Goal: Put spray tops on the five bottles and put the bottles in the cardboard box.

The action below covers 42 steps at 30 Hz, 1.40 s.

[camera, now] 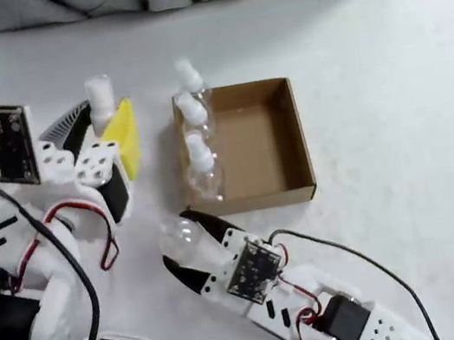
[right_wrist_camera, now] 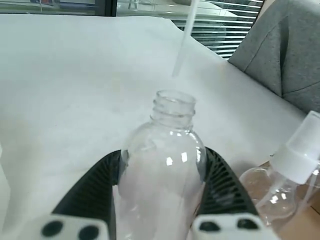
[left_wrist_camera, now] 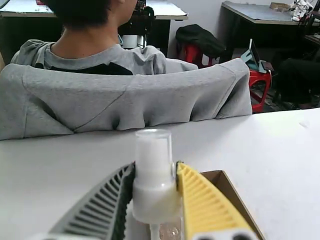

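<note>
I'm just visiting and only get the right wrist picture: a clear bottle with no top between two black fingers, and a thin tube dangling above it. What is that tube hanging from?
Observer: Most likely from the spray top, which the left gripper holds upright in the left wrist view.
Operator: How many bottles already have their tops?
Observer: In the high view, three capped bottles lie in a row along one wall of the cardboard box.
Operator: Does the other arm look like mine?
Observer: Its fingers are grey and yellow, not black like those on your open bottle.
</note>
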{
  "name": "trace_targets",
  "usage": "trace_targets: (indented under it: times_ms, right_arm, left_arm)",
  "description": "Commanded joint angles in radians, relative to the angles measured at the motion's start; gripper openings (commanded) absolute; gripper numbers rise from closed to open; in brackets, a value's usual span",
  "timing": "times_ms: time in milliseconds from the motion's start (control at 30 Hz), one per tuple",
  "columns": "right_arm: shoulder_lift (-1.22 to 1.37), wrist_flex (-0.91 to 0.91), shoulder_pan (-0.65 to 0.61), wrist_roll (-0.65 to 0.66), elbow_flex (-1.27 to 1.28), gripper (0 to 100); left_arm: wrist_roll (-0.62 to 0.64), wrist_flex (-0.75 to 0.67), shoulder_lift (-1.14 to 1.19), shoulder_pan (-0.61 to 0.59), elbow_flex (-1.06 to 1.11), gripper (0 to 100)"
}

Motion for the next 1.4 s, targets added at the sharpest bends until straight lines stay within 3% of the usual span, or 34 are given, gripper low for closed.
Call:
trace_targets:
  times_ms: [0,167,400,800,1367]
  right_arm:
    - [-0.010,-0.019,-0.005,-0.008,-0.002,1.5]
    - [-0.010,-0.019,-0.005,-0.008,-0.002,1.5]
    - [-0.010,-0.018,-0.005,-0.008,-0.002,1.5]
    - [-0.010,-0.016,-0.005,-0.008,-0.002,1.5]
    - [-0.010,-0.012,-0.005,-0.008,0.000,1.5]
  left_arm:
    - [0.006,-0.034,-0.013,0.016,-0.005,2]
    - [0.114,-0.034,-0.013,0.016,-0.003,2]
    - [0.110,-0.041,-0.051,0.016,0.075,2]
    - [0.110,-0.224,-0.321,0.015,0.391,2]
    - [0.118,-0.302,-0.381,0.015,0.407,2]
